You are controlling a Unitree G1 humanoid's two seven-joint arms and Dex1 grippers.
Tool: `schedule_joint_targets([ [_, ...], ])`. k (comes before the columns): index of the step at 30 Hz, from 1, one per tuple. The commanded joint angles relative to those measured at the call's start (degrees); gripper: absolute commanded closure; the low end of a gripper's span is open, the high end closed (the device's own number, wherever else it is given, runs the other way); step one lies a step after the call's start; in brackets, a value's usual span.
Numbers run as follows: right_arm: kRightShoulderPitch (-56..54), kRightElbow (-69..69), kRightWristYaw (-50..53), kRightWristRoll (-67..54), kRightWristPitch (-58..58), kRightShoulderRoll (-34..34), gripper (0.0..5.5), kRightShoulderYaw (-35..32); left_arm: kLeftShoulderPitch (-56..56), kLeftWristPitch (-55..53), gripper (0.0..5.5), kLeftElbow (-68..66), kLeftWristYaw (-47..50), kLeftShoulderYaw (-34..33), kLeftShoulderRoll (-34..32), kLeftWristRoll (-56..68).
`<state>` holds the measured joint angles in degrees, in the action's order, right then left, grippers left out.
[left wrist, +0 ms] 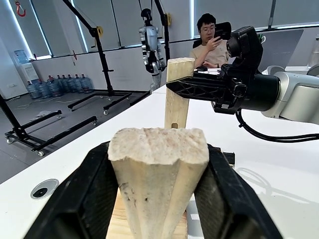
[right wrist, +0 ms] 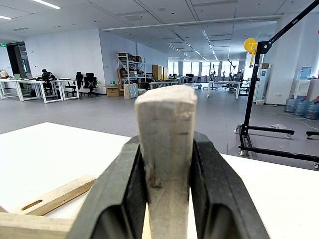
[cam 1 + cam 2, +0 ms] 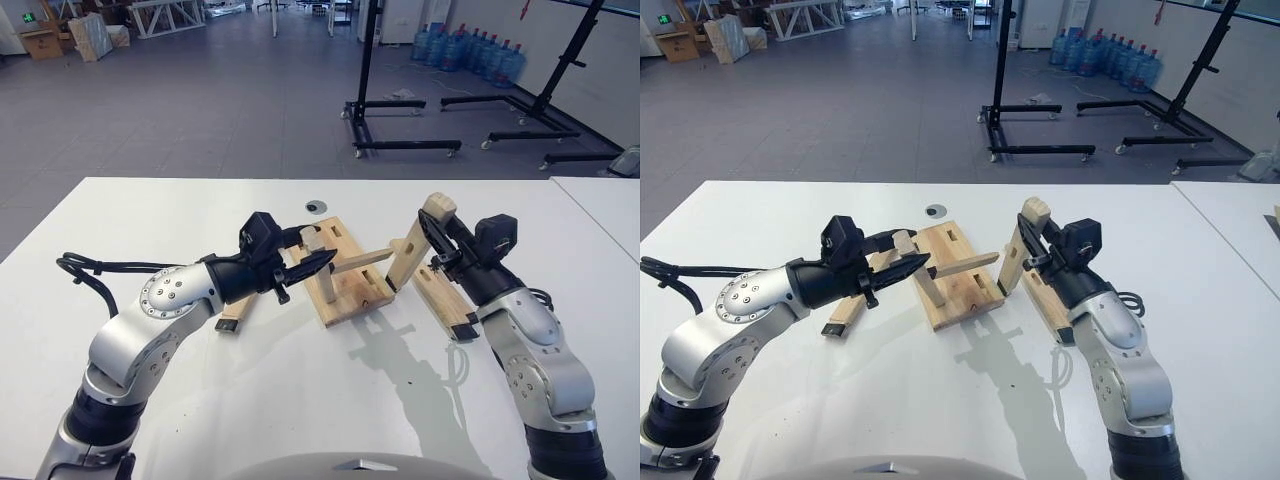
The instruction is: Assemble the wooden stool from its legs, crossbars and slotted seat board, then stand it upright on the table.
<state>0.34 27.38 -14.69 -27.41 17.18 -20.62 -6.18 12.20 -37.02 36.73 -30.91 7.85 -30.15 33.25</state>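
Misalignment is my main worry from here. My left gripper (image 3: 322, 263) is clamped on one stool leg (image 1: 158, 174), which stands tilted over the middle of the slotted seat board (image 3: 352, 296). My right gripper (image 3: 443, 243) is clenched around a second leg (image 3: 411, 255), which leans just off the seat board's right edge. A crossbar (image 3: 361, 262) runs between the two legs above the seat board; I cannot tell whether its ends are fully seated in the legs. If I press the legs together while they lean at different angles, I judge the crossbar could bind, pop out of one leg, or lever against the wood. A hard push could also skid the seat board across the white table (image 3: 200, 400), since nothing pins it down. I seem to hold each leg near its upper end only, so either one might twist in my grip under side load. Two more wooden pieces lie flat on the table: a spare leg (image 3: 447, 305) just right of the seat board under my right arm, and another piece (image 3: 234, 318) to its left under my left arm. A careless forearm could knock either one away.
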Motion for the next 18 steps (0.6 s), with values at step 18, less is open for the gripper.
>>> schedule_joint_targets([
  [18, -3.1, -8.6, -0.4, 9.9, -5.8, 3.0, 4.51, 1.2, -7.8, 0.3, 3.49, -2.0, -0.3, -1.4, 1.1, 1.8],
])
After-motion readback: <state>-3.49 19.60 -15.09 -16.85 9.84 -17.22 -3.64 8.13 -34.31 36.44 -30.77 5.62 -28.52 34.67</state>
